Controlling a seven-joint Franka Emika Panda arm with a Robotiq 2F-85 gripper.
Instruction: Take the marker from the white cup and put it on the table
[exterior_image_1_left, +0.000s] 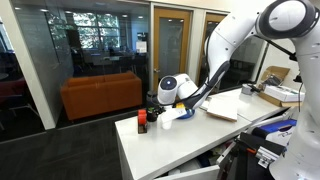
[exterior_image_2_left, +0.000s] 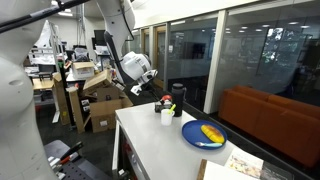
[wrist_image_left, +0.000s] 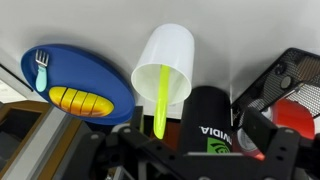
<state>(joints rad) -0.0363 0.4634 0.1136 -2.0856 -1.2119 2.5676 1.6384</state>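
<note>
The white cup (wrist_image_left: 168, 55) stands on the white table (wrist_image_left: 100, 30), with the yellow-green marker (wrist_image_left: 159, 100) sticking up out of it. My gripper (wrist_image_left: 190, 138) hovers above the cup and the dark bottle, open, with its fingers spread to either side; the marker's top end lies near the left finger, not gripped. In both exterior views the gripper (exterior_image_1_left: 176, 103) (exterior_image_2_left: 156, 90) is just above the cup (exterior_image_1_left: 167, 121) (exterior_image_2_left: 167, 118) near the table's end. The marker shows faintly at the cup's top (exterior_image_2_left: 167, 109).
A dark NVIDIA bottle (wrist_image_left: 212, 125) (exterior_image_2_left: 178, 97) stands right beside the cup. A small red-orange container (wrist_image_left: 298, 114) (exterior_image_1_left: 142, 123) sits next to the bottle. A blue plate (wrist_image_left: 60, 70) (exterior_image_2_left: 203, 134) holds a toy bread loaf and a fork. A black wire basket (wrist_image_left: 290, 70) is close by.
</note>
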